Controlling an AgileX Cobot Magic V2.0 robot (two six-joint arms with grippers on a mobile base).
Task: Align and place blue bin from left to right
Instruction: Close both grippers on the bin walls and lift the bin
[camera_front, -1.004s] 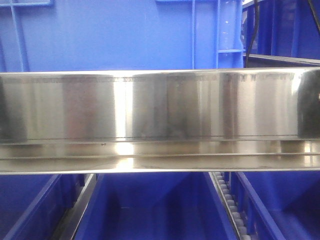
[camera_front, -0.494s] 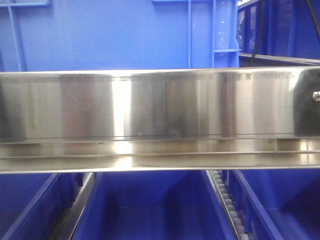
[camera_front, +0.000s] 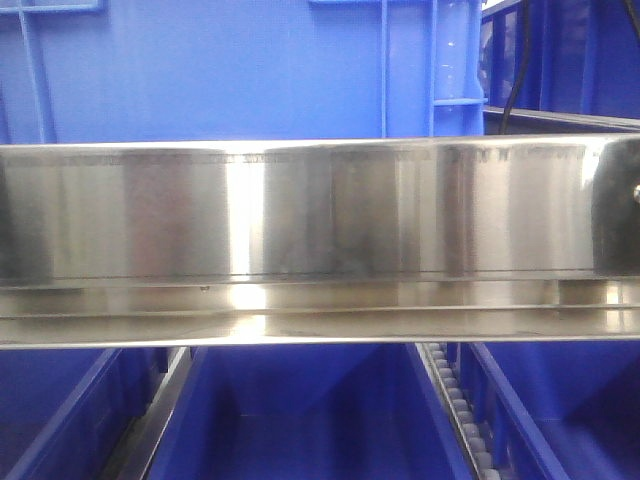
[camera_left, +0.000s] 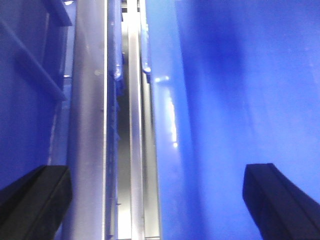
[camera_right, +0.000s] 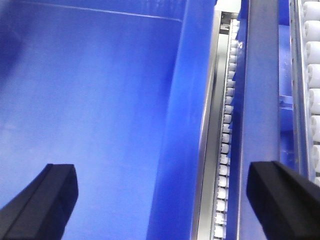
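Observation:
In the left wrist view the blue bin (camera_left: 240, 100) shows a smooth inner wall on the right, and its left wall rim runs between my fingers. My left gripper (camera_left: 157, 202) is open, straddling that rim and the steel rail (camera_left: 90, 125) beside it. The right wrist view shows the bin's inside (camera_right: 90, 100) with its right wall (camera_right: 175, 150) between the fingers of my open right gripper (camera_right: 162, 202). In the front view a blue bin (camera_front: 300, 420) sits low in the middle; neither gripper shows there.
A wide steel beam (camera_front: 320, 240) crosses the front view. A ribbed blue crate (camera_front: 220, 70) stands above it, and a black cable (camera_front: 515, 80) hangs at upper right. More blue bins flank the lower middle one, with a roller track (camera_front: 455, 405) between. White rollers (camera_right: 227, 130) line the rail.
The front view swayed slightly: the upper crate's ribs slid a little left, then back right. Nothing was gripped or let go.

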